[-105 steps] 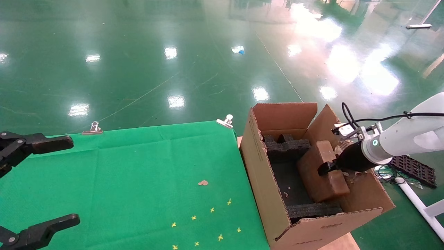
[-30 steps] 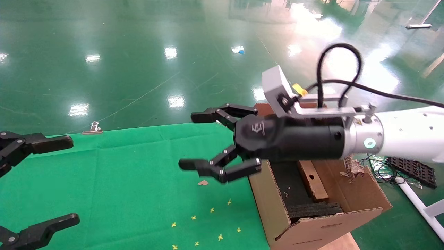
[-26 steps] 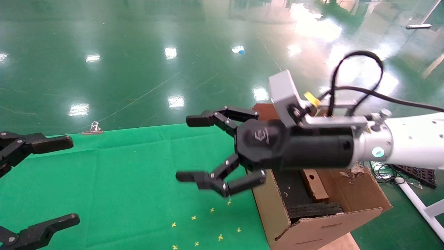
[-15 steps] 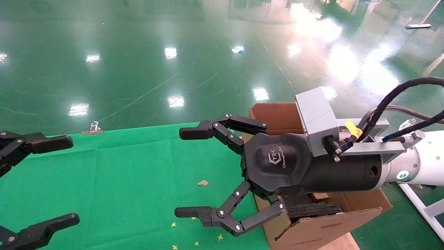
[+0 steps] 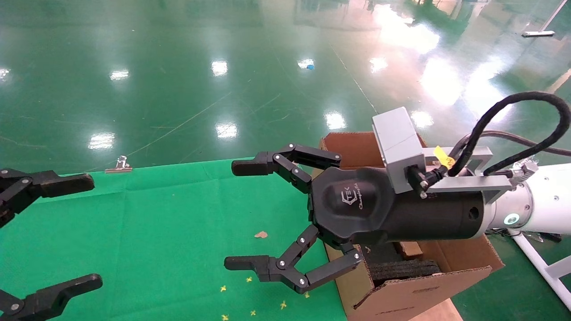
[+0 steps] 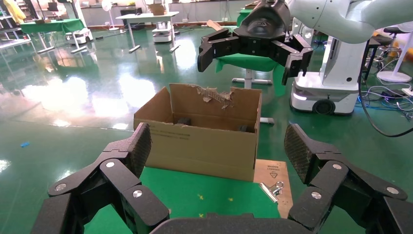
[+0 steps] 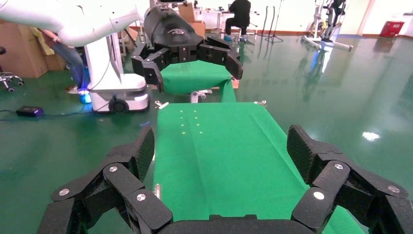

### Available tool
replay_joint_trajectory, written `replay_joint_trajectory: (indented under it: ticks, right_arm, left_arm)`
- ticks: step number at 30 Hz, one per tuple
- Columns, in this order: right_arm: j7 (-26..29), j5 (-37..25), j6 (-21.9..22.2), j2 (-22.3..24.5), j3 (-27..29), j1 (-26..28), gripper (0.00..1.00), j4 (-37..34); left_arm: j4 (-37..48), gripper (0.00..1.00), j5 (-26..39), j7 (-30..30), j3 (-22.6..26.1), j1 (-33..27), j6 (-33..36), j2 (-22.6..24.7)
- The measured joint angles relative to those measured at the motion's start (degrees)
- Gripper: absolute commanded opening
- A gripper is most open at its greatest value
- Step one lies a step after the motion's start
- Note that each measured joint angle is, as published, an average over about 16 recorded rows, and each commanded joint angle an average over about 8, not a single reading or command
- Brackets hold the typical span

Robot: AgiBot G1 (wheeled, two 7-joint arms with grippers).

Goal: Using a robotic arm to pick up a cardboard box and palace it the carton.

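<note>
My right gripper (image 5: 239, 215), on the white robotic arm (image 5: 542, 205), is open and empty. It hangs above the green table's right edge, in front of the carton (image 5: 419, 290). The cardboard box (image 5: 407, 248) stands inside the carton beside black foam (image 5: 401, 269); only a sliver of its brown edge shows under the arm. In the left wrist view the carton (image 6: 204, 141) stands past the table end with its torn flap (image 6: 214, 95), and the right gripper (image 6: 251, 61) hovers above it. My left gripper (image 5: 94, 231) is open and parked at the table's left end.
The green cloth (image 5: 169, 223) covers the table, with small yellow marks (image 5: 250, 279) and a cardboard scrap (image 5: 261, 234). A metal clip (image 5: 118, 166) holds the far edge, and another clip (image 6: 272, 189) lies by the carton. Glossy green floor surrounds everything.
The right gripper let go of the cardboard box inside the carton, rose out open and swung left over the table edge. Over the last half second it barely shifted. The left arm stayed still.
</note>
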Motion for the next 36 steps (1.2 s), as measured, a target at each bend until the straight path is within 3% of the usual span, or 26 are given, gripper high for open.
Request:
replay_joint_trajectory:
  ticks: [36]
  right_arm:
    - [0.25, -0.37, 0.37, -0.05, -0.85, 0.68, 1.0, -0.5]
  left_arm:
    - [0.0, 1.0, 0.0, -0.01, 0.0, 0.0, 0.01, 0.0]
